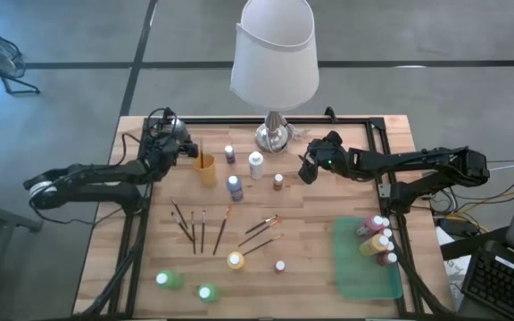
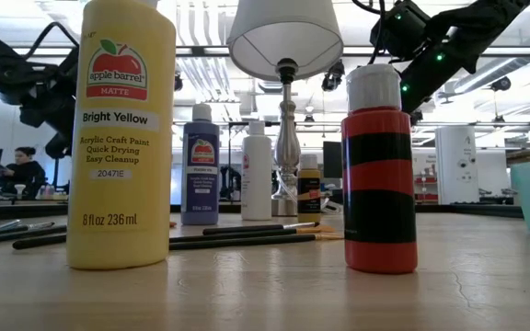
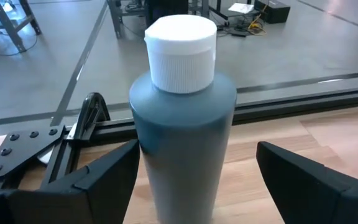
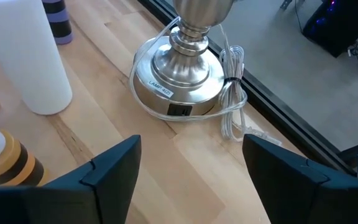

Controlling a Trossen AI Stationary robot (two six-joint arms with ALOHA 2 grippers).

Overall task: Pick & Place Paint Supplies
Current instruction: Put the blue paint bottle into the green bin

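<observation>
A grey paint bottle (image 3: 182, 143) with a white cap stands upright on the table at the far left. My left gripper (image 3: 197, 152) (image 1: 184, 147) is open, level with the bottle, with one finger on each side of it. My right gripper (image 1: 307, 169) (image 4: 191, 146) hangs open above the wood, just in front of the lamp base (image 4: 178, 81), with nothing between its fingers. Purple (image 1: 229, 153), white (image 1: 255, 164), blue (image 1: 236, 186) and brown (image 1: 278, 181) bottles stand mid-table. Several brushes (image 1: 199, 227) lie nearer the front. Yellow (image 1: 236, 260) and green (image 1: 169, 280) bottles stand near the front edge. My left gripper has one finger (image 3: 114, 171) right against the grey bottle's side (image 3: 143, 168); I cannot tell whether it touches. The other finger (image 3: 291, 174) stands clear of the bottle, with bare wood showing between them. The bottle stands upright on the table.
A green tray (image 1: 360, 267) at the front right holds pink, yellow and red bottles (image 1: 377, 239). The tall lamp (image 1: 275, 62) stands at the far middle, and its cord (image 4: 232, 93) is looped beside the base. A black frame rail (image 3: 278, 102) runs along the far edge.
</observation>
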